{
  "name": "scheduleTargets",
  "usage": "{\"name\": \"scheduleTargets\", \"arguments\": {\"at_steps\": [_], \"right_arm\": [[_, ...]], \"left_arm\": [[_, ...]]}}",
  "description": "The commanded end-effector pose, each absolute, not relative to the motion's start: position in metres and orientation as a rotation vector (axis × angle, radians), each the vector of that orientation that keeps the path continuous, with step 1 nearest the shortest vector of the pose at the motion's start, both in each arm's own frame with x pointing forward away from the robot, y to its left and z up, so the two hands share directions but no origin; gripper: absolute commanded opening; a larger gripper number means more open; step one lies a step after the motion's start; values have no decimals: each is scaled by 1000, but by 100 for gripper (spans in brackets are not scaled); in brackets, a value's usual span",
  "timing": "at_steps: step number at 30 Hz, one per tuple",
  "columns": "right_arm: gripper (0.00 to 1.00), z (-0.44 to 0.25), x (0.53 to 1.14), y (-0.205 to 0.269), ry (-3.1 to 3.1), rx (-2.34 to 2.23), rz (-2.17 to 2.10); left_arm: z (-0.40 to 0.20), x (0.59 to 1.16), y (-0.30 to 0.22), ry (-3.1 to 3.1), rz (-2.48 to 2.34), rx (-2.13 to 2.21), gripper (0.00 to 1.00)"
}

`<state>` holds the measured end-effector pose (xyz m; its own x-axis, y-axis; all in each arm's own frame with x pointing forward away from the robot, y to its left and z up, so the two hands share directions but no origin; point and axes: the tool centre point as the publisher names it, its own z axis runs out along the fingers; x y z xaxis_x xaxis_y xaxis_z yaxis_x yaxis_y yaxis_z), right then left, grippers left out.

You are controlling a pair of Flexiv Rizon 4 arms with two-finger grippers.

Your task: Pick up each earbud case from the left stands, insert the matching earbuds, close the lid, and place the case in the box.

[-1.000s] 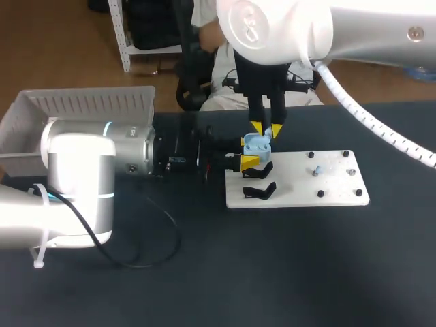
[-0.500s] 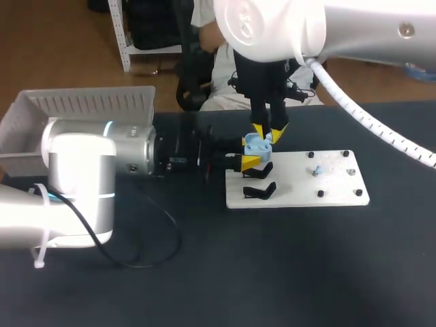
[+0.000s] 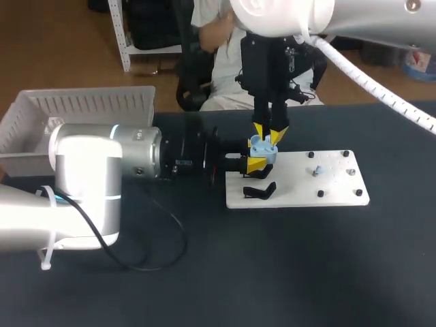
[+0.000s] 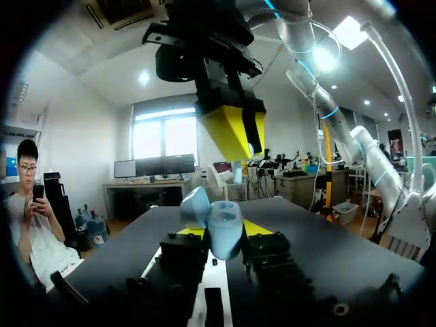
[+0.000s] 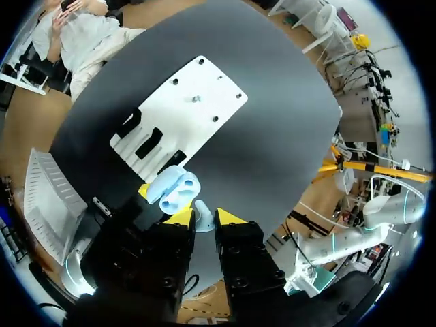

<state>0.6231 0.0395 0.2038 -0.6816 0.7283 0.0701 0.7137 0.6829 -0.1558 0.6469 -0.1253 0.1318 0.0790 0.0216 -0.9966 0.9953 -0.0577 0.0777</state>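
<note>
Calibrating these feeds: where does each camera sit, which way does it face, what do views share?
Head view: above and behind, looking down on the black table; left arm, right arm show.
Left wrist view: low, facing level across the table; left gripper grips the open light-blue earbud case.
Right wrist view: high, facing straight down; right gripper pinches a light-blue earbud.
All three show the case.

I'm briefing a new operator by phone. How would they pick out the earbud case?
Find the white board on the dark table. Near its left end the left gripper holds the earbud case, right under the right gripper, which pinches an earbud. The case is pale blue with its lid open, larger than the earbud.
</note>
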Motion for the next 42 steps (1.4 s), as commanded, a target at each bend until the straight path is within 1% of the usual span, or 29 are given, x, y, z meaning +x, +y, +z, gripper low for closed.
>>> {"name": "scheduleTargets", "arguments": {"at_steps": [1, 26, 42], "right_arm": [[0, 205, 626, 42, -2760, -1189, 186], [0, 198, 626, 43, -2792, -1296, 164], [0, 192, 633, 42, -2776, -1325, 249]], "left_arm": [[130, 648, -127, 1136, -1180, 1301, 0], [130, 648, -127, 1136, -1180, 1301, 0], [130, 648, -127, 1136, -1180, 1301, 0]]}}
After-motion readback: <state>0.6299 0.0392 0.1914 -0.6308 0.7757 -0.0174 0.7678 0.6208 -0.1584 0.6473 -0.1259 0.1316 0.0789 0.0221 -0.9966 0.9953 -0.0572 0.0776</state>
